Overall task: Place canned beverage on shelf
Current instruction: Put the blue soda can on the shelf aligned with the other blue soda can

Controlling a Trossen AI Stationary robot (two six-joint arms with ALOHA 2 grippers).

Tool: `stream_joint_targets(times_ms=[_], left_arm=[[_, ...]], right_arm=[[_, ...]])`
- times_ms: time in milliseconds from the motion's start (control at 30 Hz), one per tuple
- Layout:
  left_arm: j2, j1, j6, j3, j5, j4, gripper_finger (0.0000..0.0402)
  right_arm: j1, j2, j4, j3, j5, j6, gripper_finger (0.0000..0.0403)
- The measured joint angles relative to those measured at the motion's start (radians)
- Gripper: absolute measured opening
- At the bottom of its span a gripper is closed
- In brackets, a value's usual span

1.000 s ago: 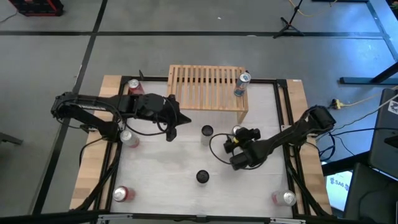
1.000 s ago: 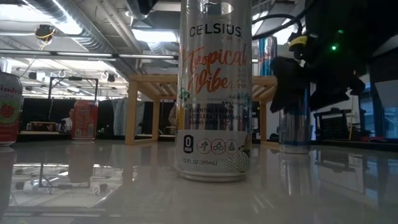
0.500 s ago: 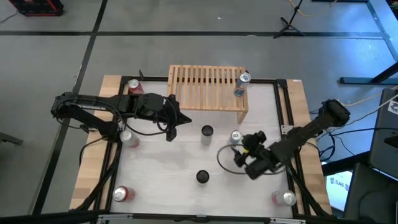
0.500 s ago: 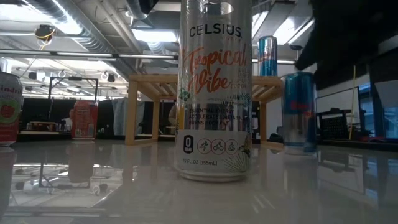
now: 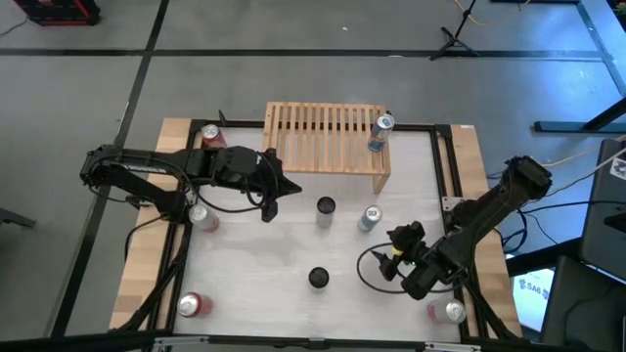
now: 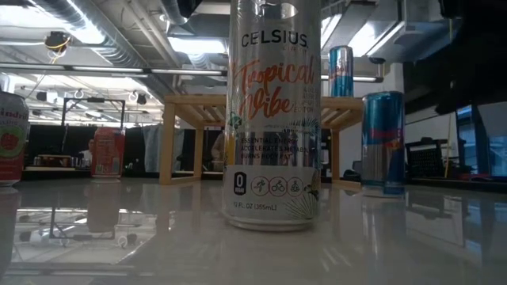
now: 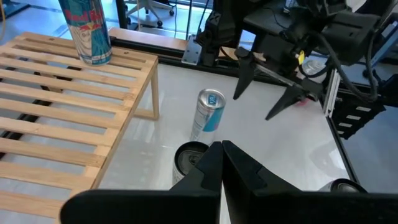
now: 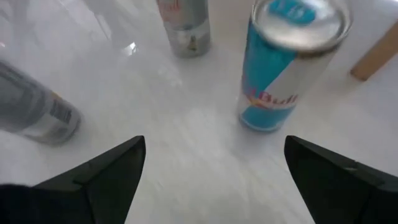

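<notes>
The light-wood slatted shelf (image 5: 328,137) stands at the table's far side, resting on its short side legs (image 6: 168,142). One blue can (image 5: 380,132) stands upright on the shelf's right end (image 7: 87,31). A second blue can (image 5: 369,217) stands on the table in front of the shelf (image 8: 289,62) (image 6: 383,142). My right gripper (image 5: 389,246) is open and empty, a little to the near right of that can (image 8: 214,180). My left gripper (image 5: 286,186) is shut and empty, left of the shelf's front (image 7: 221,168).
A dark-topped can (image 5: 326,207) stands in front of the shelf. A tall Celsius can (image 5: 319,278) (image 6: 273,119) stands near the table's middle. Red cans stand at the left side (image 5: 202,217), far left (image 5: 210,134), near left corner (image 5: 189,305) and near right corner (image 5: 450,311).
My right gripper, which was at the blue can on the table, has drawn away from it toward the table's near right. The can stays upright on the table in front of the shelf.
</notes>
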Motion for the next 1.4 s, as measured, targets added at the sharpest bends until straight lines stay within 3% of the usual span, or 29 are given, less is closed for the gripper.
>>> stream_joint_targets(times_ms=[333,700,967,1100,1300,1400], left_arm=[[0.0,0.0,0.0,0.0,0.004,0.0,0.0],[0.0,0.0,0.0,0.0,-0.003,0.016,0.0],[0.0,0.0,0.0,0.0,-0.003,0.023,0.0],[0.0,0.0,0.001,0.0,-0.002,0.023,0.0],[0.0,0.0,0.001,0.0,0.0,0.03,0.0],[0.0,0.008,0.004,0.0,0.001,0.048,0.0]], right_arm=[[-0.019,0.157,0.181,-0.127,0.271,0.096,0.0372],[-0.11,0.284,0.192,-0.126,0.382,0.15,0.0372],[-0.21,0.309,0.244,-0.126,0.362,0.147,0.0369],[-0.236,0.309,0.246,-0.126,0.365,0.139,0.0334],[-0.233,0.308,0.228,-0.125,0.341,0.122,0.0209],[-0.233,0.289,0.215,-0.122,0.316,0.094,0.02]])
